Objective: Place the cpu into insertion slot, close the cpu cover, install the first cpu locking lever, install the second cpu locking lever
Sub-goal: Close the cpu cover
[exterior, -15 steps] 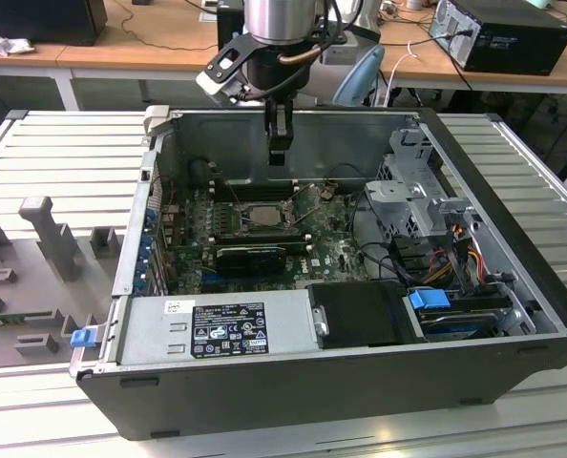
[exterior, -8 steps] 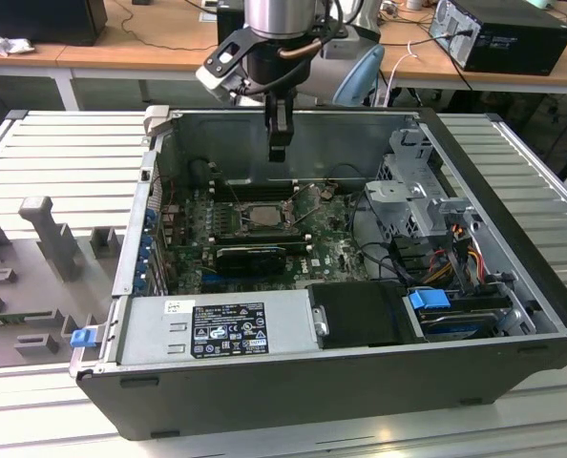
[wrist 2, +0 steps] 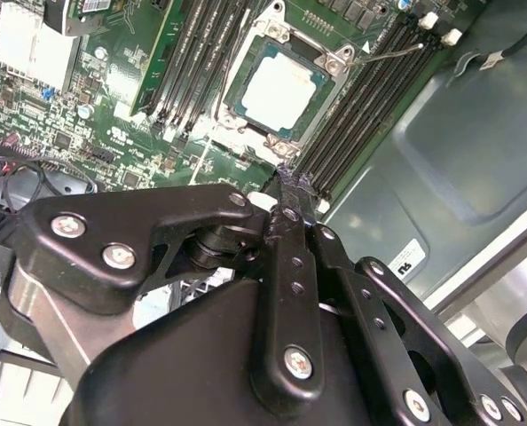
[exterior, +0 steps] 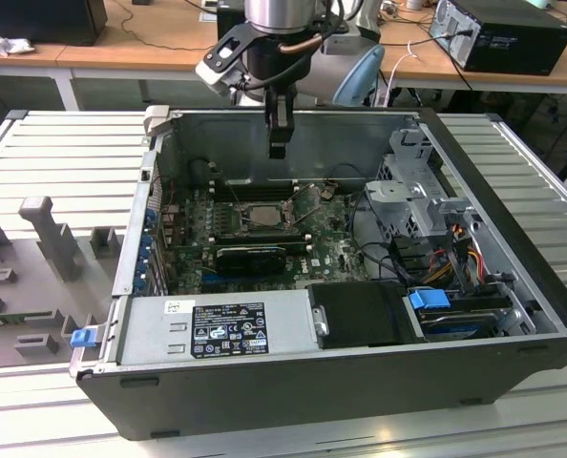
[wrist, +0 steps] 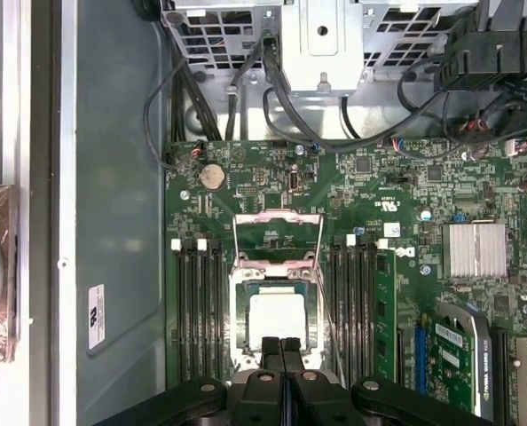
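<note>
Ribbed tabletop (exterior: 64, 162), open computer case (exterior: 360, 391) on it. My jaws are clenched together, empty, well above the cpu (wrist: 277, 319), which is seated flat in the insertion slot (wrist: 239, 311). Beyond it, the cpu cover (wrist: 278, 216) is flipped open. Cover-closing step, I judge; needs a push on that raised frame.

"NVIDIA" can be read on the card. A black label (exterior: 228, 330) with white marks is carried by the power supply (exterior: 288, 324), well apart from the gripper (exterior: 277, 150). A white sticker (wrist: 96, 316) is borne by the case wall (wrist: 121, 222) near it.
</note>
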